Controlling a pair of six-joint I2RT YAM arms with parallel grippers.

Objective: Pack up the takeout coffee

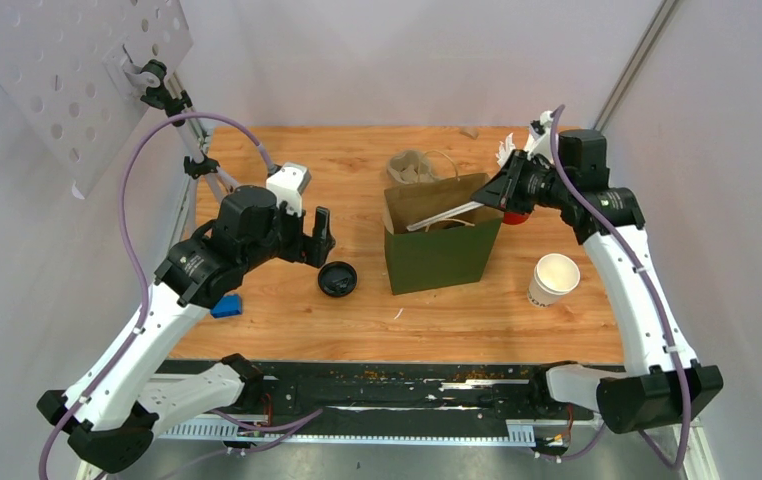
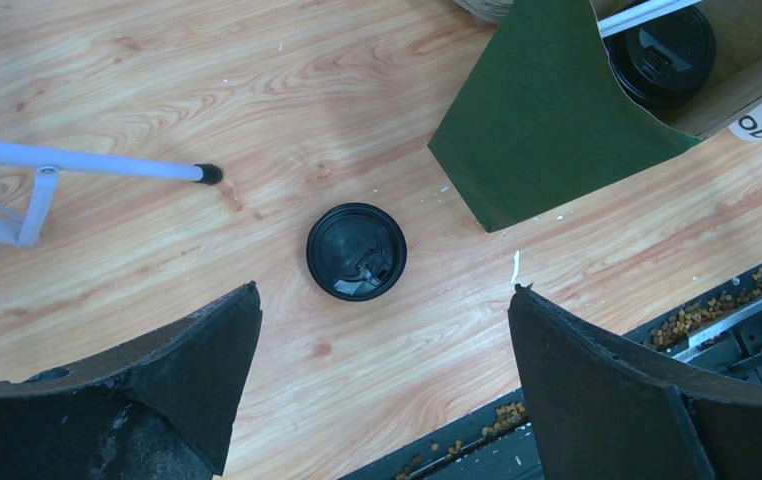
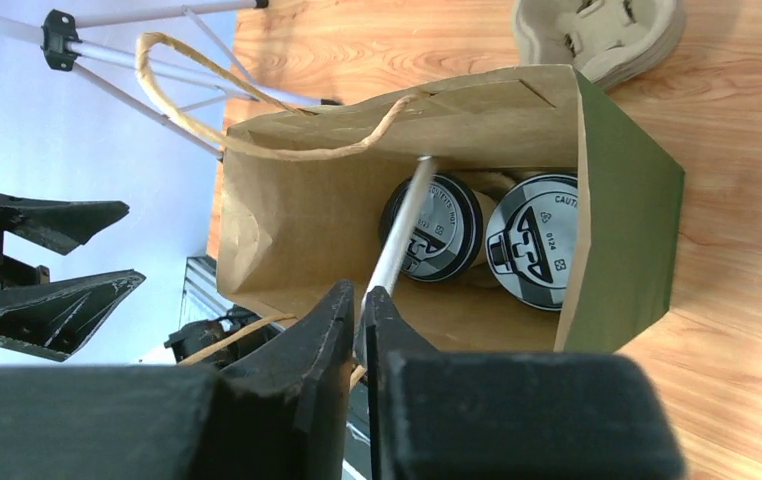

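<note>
Two black-lidded cups are seen side by side inside the green bag. A white stirrer is pinched by the right hand; the left hand is spread wide.

Green paper bag: one, mid-table. Lidded cups: two, both inside bag. Loose black lid: one, on table left of bag. Lidless white cup: one, toward right edge of table. Pulp carriers: one stack toward far edge; number in stack cannot be told. Stirrer over bag: one. Blue object: one, at left edge of table.
</note>
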